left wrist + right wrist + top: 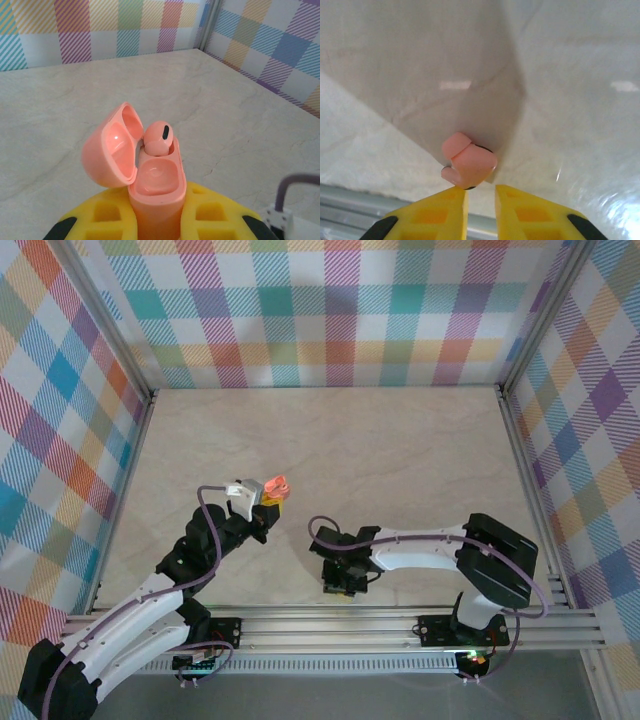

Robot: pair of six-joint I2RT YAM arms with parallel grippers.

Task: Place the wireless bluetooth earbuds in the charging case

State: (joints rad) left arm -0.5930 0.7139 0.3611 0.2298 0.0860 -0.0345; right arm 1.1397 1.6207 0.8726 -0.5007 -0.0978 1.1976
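My left gripper (268, 502) is shut on the pinkish-orange charging case (277, 485), held upright above the table. In the left wrist view the case (157, 185) stands between the yellow fingers (107, 217) with its lid (107, 150) swung open to the left. One pinkish-orange earbud (159, 137) sits in the far socket and the near socket is bare. My right gripper (340, 585) points down near the table's front edge. A second pinkish-orange earbud (470, 160) lies on the table just beyond the fingertips, touching the left one (455, 200). The right gripper (481, 192) has a narrow gap with nothing in it.
The beige table (400, 460) is walled by checked panels on three sides. An aluminium rail (400, 618) runs along the front edge, close to my right gripper. The right arm's purple cable (420, 537) loops over its forearm.
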